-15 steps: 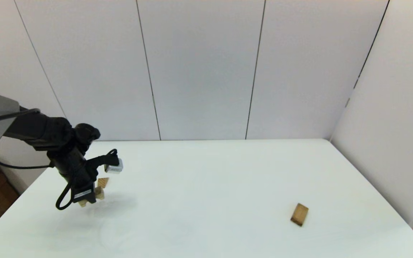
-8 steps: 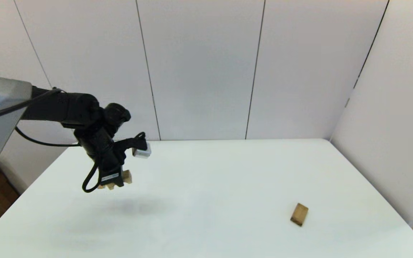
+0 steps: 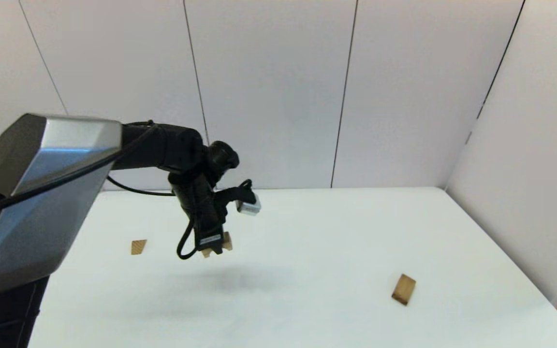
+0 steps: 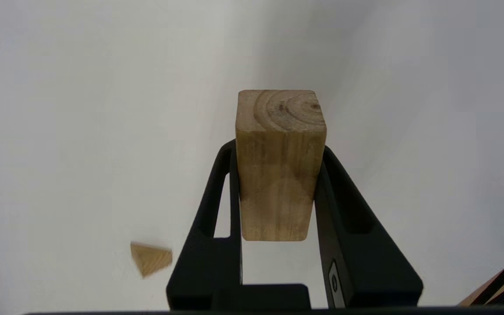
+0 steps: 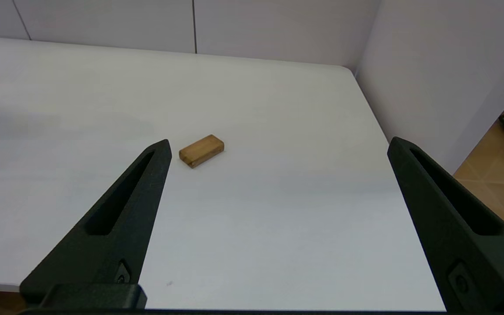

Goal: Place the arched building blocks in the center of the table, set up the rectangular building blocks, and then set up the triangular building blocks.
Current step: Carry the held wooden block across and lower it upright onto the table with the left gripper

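Left gripper (image 3: 214, 247) hangs above the table (image 3: 336, 232), left of its middle, with a soft shadow on the surface beneath it. Its two black fingers (image 4: 217, 205) are closed against opposite faces of the arched building block (image 4: 280, 162), which is clear of the tabletop. In the left wrist view the block stands out past the fingertips, its ringed end grain facing the camera; the notch is not visible from that side. In the head view a pale corner of the block (image 3: 227, 240) shows beside and below the gripper body.

Triangular building block (image 3: 138, 247) lies on the table toward the robot's left, well apart from the held block. The left wrist view also shows it (image 4: 151, 259) on the white surface, resting flat, with its striped grain visible.

Rectangular building block (image 3: 403, 289) lies flat on the table toward the robot's right, nearer the front edge and well apart from the other two pieces. In the right wrist view it (image 5: 201, 151) sits on the tabletop ahead of the fingers.

Right gripper (image 5: 278, 153) is out of the head view; its own camera shows it near the front edge of the table, fingers spread wide with nothing between them
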You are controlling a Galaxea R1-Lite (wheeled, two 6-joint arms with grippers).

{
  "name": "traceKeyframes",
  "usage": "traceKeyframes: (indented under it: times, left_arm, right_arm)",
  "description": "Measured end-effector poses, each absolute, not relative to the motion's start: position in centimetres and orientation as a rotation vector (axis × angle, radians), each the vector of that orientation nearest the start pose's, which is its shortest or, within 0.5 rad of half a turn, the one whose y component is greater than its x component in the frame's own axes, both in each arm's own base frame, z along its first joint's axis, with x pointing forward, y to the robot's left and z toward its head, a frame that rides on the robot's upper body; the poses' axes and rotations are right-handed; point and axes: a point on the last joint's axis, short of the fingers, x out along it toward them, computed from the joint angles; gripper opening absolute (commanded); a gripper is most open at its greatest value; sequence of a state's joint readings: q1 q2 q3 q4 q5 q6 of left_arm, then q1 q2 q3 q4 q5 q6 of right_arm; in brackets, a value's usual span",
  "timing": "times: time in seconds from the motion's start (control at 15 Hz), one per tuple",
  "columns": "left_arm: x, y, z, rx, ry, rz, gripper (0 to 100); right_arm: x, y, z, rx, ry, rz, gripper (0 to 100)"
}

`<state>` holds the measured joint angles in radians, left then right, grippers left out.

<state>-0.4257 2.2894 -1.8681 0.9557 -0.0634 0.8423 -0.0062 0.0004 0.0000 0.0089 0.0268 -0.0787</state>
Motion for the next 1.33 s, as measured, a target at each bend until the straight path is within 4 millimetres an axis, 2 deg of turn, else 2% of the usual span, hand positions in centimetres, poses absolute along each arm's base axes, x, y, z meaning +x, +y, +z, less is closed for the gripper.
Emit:
traceKeyframes:
  times: [0.2, 0.4, 0.73, 1.13, 1.33]
  left_arm:
    - [36.7, -20.7, 11.4, 0.914, 1.122, -1.026, 0]
    - [36.0, -23.1, 9.8, 0.966, 1.121, -1.091, 0]
    - [35.2, -24.1, 8.2, 1.081, 1.145, -1.221, 0]
    - [34.2, -26.5, 6.6, 1.144, 1.115, -1.267, 0]
    - [33.7, -27.1, 6.2, 1.166, 1.13, -1.282, 0]
  right_arm:
    - [-2.3, 0.1, 7.5, -0.079, 0.009, 0.022, 100]
    - [-2.3, 0.1, 7.5, -0.078, 0.009, 0.021, 100]
    - [-2.3, 0.1, 7.5, -0.076, 0.009, 0.022, 100]
    - [-2.3, 0.1, 7.5, -0.077, 0.009, 0.021, 100]
    - [-2.3, 0.1, 7.5, -0.077, 0.009, 0.021, 100]
